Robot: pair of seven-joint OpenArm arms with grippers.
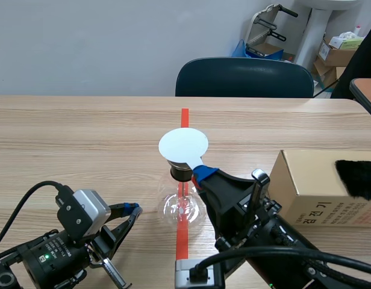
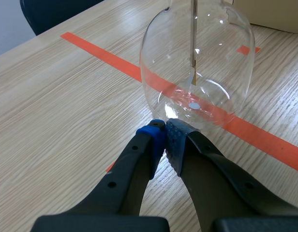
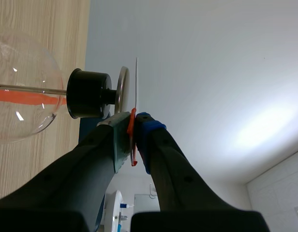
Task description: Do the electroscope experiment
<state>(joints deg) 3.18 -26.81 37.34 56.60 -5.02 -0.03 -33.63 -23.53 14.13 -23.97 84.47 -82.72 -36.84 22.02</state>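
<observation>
1. You see the electroscope (image 1: 182, 208) standing upright near the middle of the table (image 1: 65, 132), on the orange tape line (image 1: 184, 117). It is a round flask of clear glass with a black stopper (image 1: 181, 173) in its neck.
2. In the left wrist view, a thin rod (image 2: 193, 29) goes down inside the glass, and a small leaf (image 2: 193, 79) hangs at its lower end.
3. In the right wrist view, a metal disc (image 3: 123, 89) sits on the outer side of the stopper.
4. A thin white disc (image 1: 183, 145) is over the top of the electroscope. In the right wrist view it shows only its edge, just beside the metal disc. You cannot tell if the two touch.
5. Your right gripper (image 1: 200, 171) comes in high from the right. Its fingers are pressed on an orange tab (image 3: 132, 133) at the rim of the white disc, so it pinches this disc.
6. Your left gripper (image 1: 135, 209) lies low on the table, on the left of the flask. Its fingers are pressed together with nothing between them, and the tips are just beside the base of the glass.
7. A cardboard box (image 1: 306, 186) stands to the right of the right arm, with a black brush (image 1: 357, 177) on it.
8. A dark chair (image 1: 243, 78) stands behind the far edge of the table.
</observation>
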